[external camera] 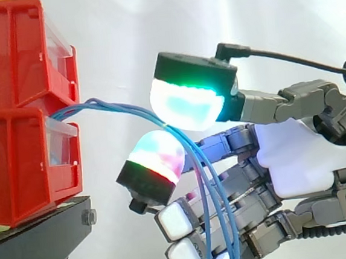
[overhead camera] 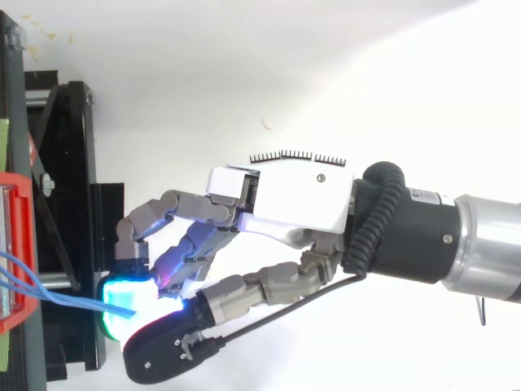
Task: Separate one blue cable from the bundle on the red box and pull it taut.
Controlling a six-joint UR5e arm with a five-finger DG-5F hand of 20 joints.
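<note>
Blue cables come out between the two stacked red bins at the left, arc rightward and hang down in front of the hand. The hand reaches in from the right with curled fingers. A green-cyan glowing pad sits above the strands and a red-cyan pad below, closing on a blue cable where the arc bends down. The other strands drop past the lower fingers. From above, the cables run from the red bin into the glowing pads of the hand.
The bins rest on a black stand, whose frame lies just left of the fingertips. A white curtain is behind. The arm's silver wrist enters from the right.
</note>
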